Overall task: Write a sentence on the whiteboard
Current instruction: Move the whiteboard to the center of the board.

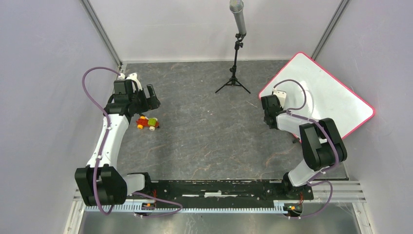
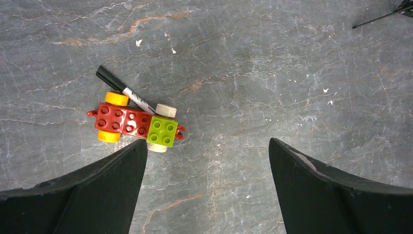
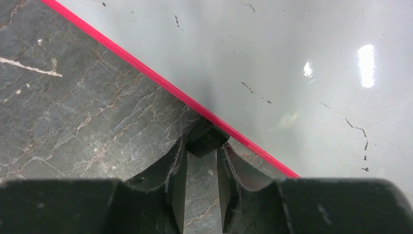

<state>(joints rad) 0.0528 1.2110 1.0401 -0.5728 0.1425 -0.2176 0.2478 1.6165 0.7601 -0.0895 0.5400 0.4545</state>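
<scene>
One dark block (image 3: 207,140) partly under whiteboard (image 3: 292,58) rim, right fingers (image 3: 176,170) narrowed there, grip unclear, left fingers (image 2: 117,175) wide, empty.

Lab test cell, plain walls (image 1: 44,73), tripod (image 1: 234,84)

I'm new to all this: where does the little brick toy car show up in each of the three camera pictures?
Top external: the toy car lies left of centre, on the table beside the left arm.
Left wrist: the toy car sits left of centre, a black marker along its far side.
Right wrist: not in it.
Shared landmark: the black tripod, upper middle from above, top right corner in the left wrist view.
</scene>
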